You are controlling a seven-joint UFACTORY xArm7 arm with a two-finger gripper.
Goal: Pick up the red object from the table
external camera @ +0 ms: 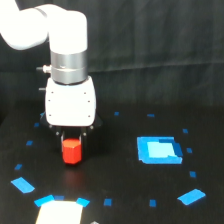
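One white robot arm's dark gripper [71,135] holds the small red-orange faceted block [71,151] just over the black cloth table [120,200]. Block looks light, rigid; grasp opposite flat sides.

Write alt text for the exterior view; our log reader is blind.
A white robot arm's pincer holds a red object just over a black table. A bright blue rectangle lies toward the exterior view's right, among small blue tape marks.
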